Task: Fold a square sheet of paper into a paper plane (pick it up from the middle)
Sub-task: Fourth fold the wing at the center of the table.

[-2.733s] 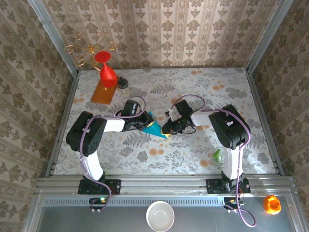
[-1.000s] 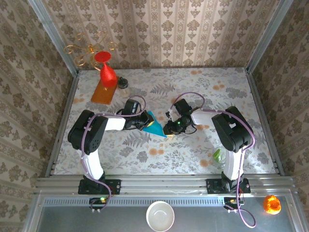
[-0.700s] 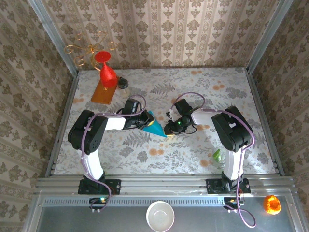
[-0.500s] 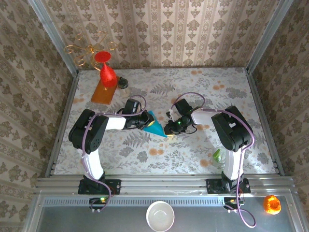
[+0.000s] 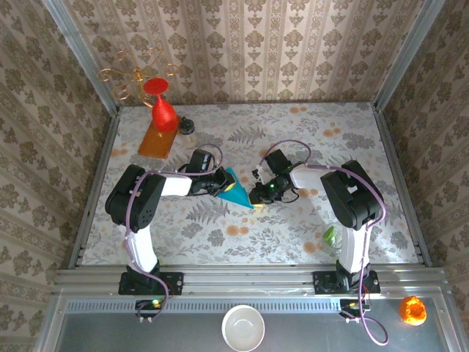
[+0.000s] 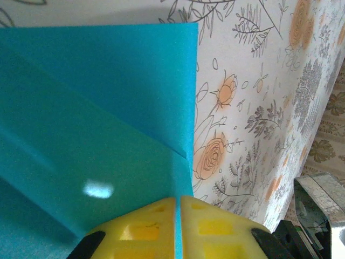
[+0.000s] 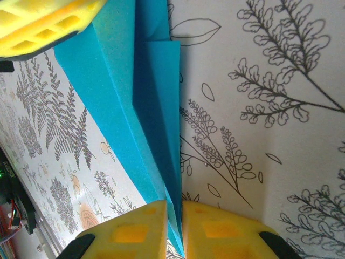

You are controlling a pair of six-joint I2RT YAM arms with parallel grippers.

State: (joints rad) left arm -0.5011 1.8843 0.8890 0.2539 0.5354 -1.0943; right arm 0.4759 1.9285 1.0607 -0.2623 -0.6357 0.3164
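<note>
The teal sheet of paper [image 5: 236, 193] is folded into a creased, pointed paper plane shape and is held between the two arms just above the middle of the table. My left gripper [image 5: 220, 185] is shut on its wide end. In the left wrist view the yellow fingertips [image 6: 145, 218] pinch a thin teal edge of the paper [image 6: 97, 108] at the left gripper [image 6: 178, 202]. My right gripper [image 5: 257, 196] is shut on the narrow end, with layered paper [image 7: 156, 108] running into the right gripper [image 7: 175, 208]. The left gripper's yellow fingers [image 7: 43, 21] show at the far end.
A red vase [image 5: 163, 106] stands on an orange board [image 5: 157, 139] at the back left, with a small dark jar [image 5: 187, 126] beside it. A green object [image 5: 331, 236] lies near the right arm's base. A white bowl [image 5: 243, 327] and an orange object [image 5: 412, 309] sit in front of the table.
Since the earliest frame my right gripper has drawn in closer to the paper's pointed end. Over the last second both arms and the paper have barely moved.
</note>
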